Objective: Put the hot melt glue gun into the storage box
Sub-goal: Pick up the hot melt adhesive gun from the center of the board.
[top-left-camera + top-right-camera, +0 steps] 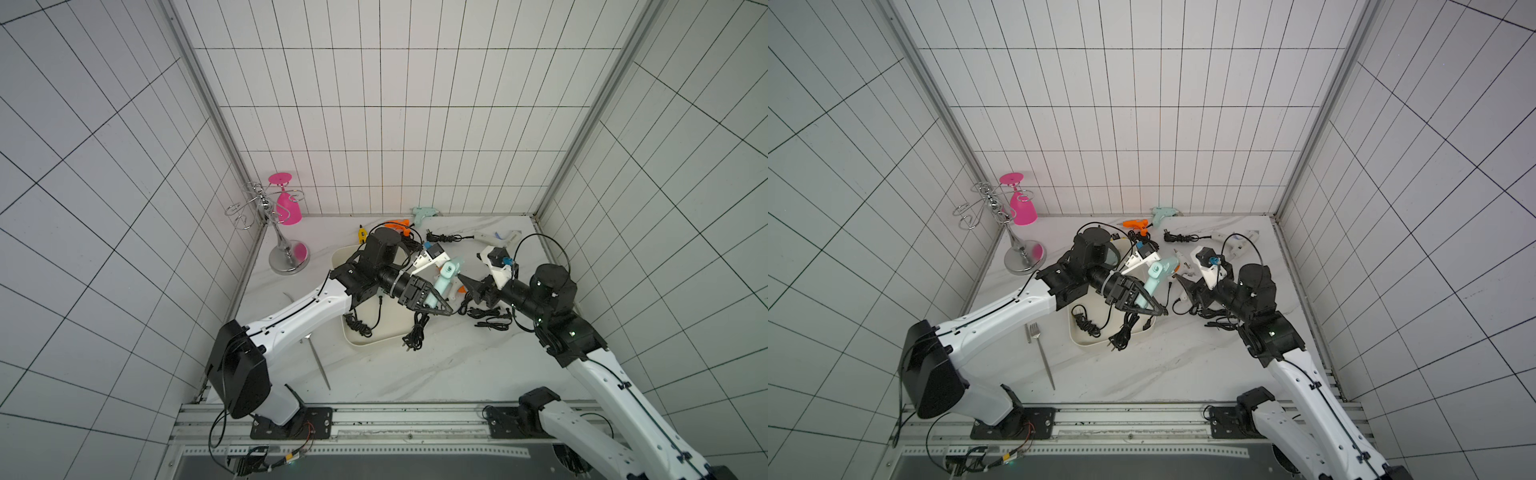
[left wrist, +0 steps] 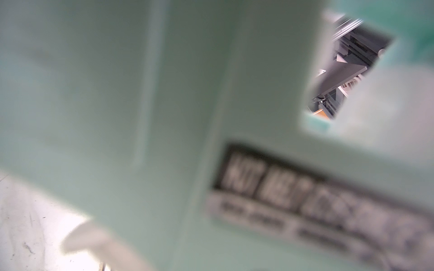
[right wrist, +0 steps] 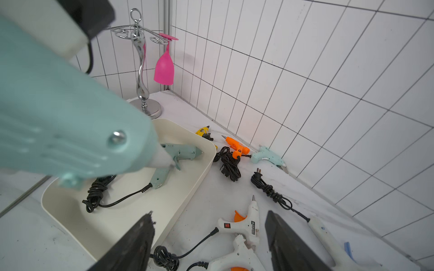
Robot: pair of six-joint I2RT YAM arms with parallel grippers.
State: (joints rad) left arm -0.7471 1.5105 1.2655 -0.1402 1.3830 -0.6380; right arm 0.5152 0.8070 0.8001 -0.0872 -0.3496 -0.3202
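Left jaws: closed on the handle of the hot melt glue gun, which has a mint-green body. The gun is lifted off the worktop, at the 3 o'clock side of the storage box. Both top views leave unclear whether it hangs over the rim or just outside it.

Right jaws: open, nothing between them. They sit near the held gun at its 3 o'clock, not touching it. In the right wrist view the two black fingers frame bare worktop and a white glue gun with an orange trigger.

Left wrist view only: the frame is filled by the blurred mint body of the held gun. A dark label on it partly reads "HOT MELT". The box does not show here.

Right wrist view only: a second mint glue gun lies on the box floor. The left arm hides it in both top views, where only its coiled black cord shows. The held gun's pale nozzle overlaps the box interior in this view.

Outside the box, at about its 12 to 1 o'clock:
- yellow glue gun
- orange glue gun
- small mint glue gun against the back wall

A chrome glass rack with a hanging pink glass stands at the worktop's 10 o'clock corner. A fork at the box's 7 o'clock shows whole in a top view.
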